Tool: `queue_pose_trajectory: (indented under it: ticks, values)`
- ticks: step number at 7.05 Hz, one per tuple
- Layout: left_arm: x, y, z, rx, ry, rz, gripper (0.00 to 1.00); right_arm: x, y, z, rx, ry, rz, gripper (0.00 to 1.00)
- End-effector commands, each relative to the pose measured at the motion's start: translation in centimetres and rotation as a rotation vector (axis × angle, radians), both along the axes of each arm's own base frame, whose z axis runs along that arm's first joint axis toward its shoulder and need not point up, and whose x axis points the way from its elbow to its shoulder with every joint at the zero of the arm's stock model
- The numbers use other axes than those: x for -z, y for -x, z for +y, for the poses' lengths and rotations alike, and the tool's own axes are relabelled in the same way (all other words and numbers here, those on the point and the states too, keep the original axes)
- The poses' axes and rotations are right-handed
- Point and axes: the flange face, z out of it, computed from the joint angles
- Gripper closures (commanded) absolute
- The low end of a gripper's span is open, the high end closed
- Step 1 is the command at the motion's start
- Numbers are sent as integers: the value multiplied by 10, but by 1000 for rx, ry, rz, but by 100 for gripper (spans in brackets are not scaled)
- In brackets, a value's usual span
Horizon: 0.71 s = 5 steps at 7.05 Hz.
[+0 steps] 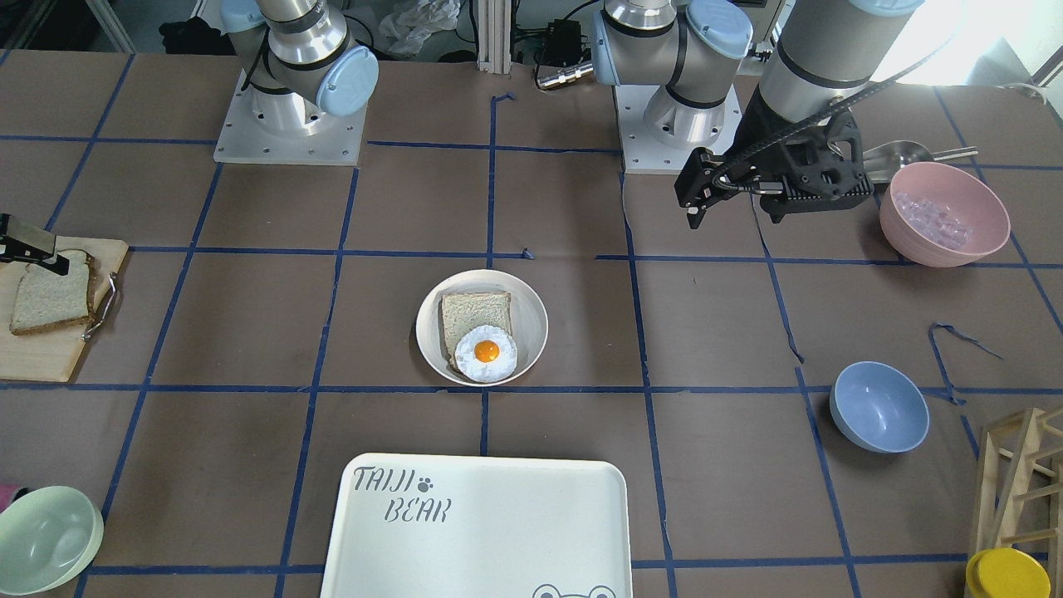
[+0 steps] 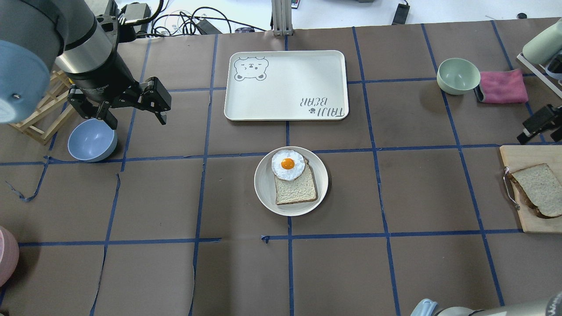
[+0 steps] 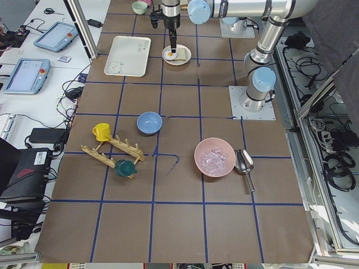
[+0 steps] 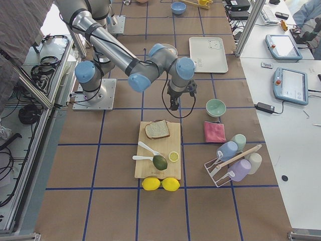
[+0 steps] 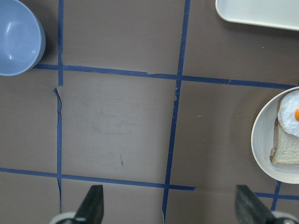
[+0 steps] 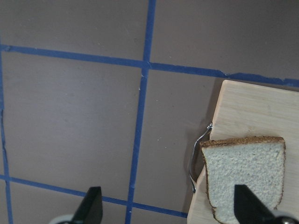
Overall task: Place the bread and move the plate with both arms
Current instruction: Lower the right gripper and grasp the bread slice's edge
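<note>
At right edge of overhead view: bread flat on wooden board; right gripper near, jaws spread, empty. Plate mid-frame, holding pale slice and egg. Left gripper upper left, jaws apart, empty.

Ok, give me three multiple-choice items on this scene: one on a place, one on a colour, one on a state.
1. The dark-crusted bread lies: A on the plate; B on the wooden board; C on the tray.
2. The bowl holding clear pieces is: A blue; B pink; C green.
3. The left gripper is: A open and empty; B shut on the bread; C shut on a bowl.

Answers: 1 B, the slice rests flat on the board. 2 B, the pink bowl holds the pieces. 3 A, its jaws stand wide apart with nothing between them.
</note>
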Motion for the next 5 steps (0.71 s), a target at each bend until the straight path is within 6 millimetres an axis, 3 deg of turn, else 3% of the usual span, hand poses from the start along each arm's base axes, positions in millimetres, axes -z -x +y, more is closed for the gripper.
queue_pose_trajectory:
  ticks: [1,2,3,5]
  values:
    - [-1,-1,1,1,3,-6,0,46,65,17,-10,18,-25,6]
    - [-4,-1,2,1,9,-9,0,67,82,17,6,17,-27,8]
    - [-3,-1,2,1,8,-6,0,86,91,19,-24,12,-43,21]
    - [-1,-1,1,1,3,-7,0,87,97,18,-21,29,-30,28]
